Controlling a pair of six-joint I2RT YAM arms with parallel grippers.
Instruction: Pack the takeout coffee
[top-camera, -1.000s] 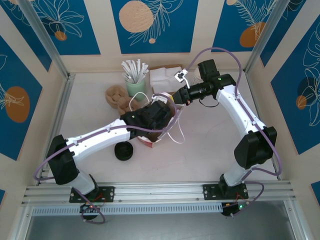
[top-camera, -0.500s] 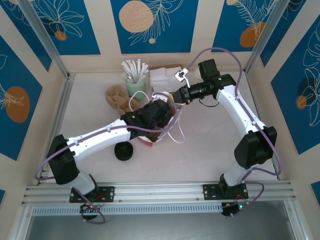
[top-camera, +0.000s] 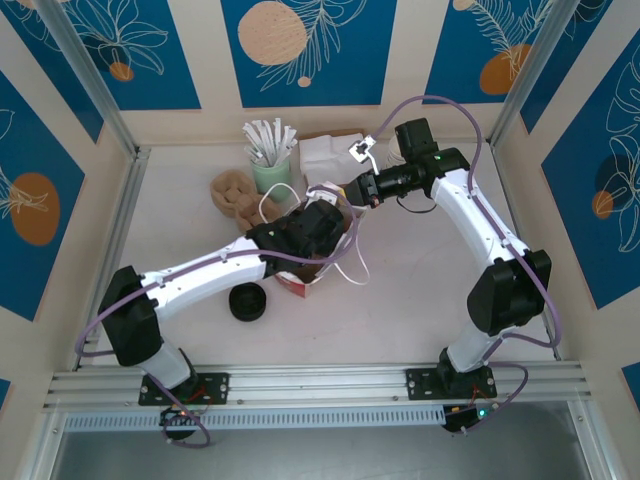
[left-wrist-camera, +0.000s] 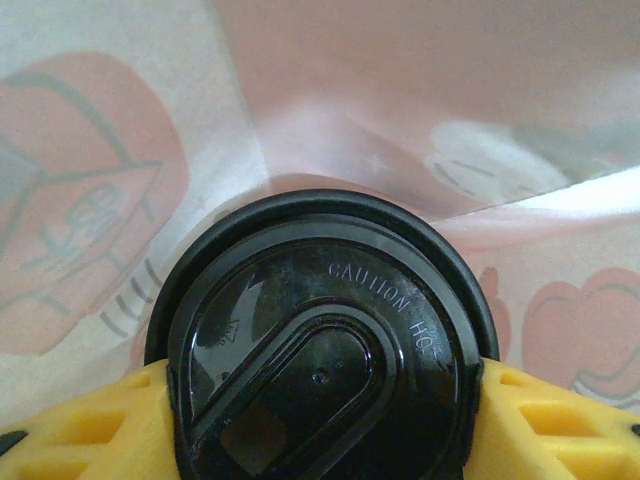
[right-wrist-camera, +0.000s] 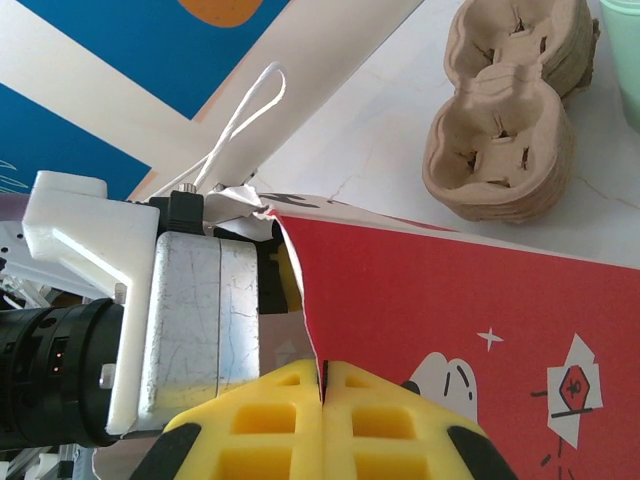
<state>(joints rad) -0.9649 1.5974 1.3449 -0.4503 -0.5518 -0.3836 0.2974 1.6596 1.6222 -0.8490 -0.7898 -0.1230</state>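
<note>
The takeout coffee (left-wrist-camera: 320, 340) shows its round black lid from above, down inside the red-and-white bag (left-wrist-camera: 400, 100). My left gripper (left-wrist-camera: 320, 440) is shut on it, with a yellow finger (left-wrist-camera: 560, 420) pressed against each side of the lid. From above, the left gripper (top-camera: 318, 225) reaches into the bag's (top-camera: 300, 283) open mouth and the cup is hidden. My right gripper (right-wrist-camera: 324, 385) is shut on the bag's torn top edge (right-wrist-camera: 300, 290) and holds that wall up. In the top view the right gripper (top-camera: 352, 192) sits at the bag's far rim.
A low black stack of lids (top-camera: 248, 302) lies left of the bag. Brown pulp cup carriers (top-camera: 232, 195) and a green cup of paper sticks (top-camera: 270, 160) stand behind it, with white napkins (top-camera: 325, 155) at the back. One of the bag's white handles (top-camera: 350, 262) loops up at its back left, the other hangs to the right.
The left arm has shifted slightly, with its gripper still in the bag. The right arm and the bag's held edge have barely moved.
</note>
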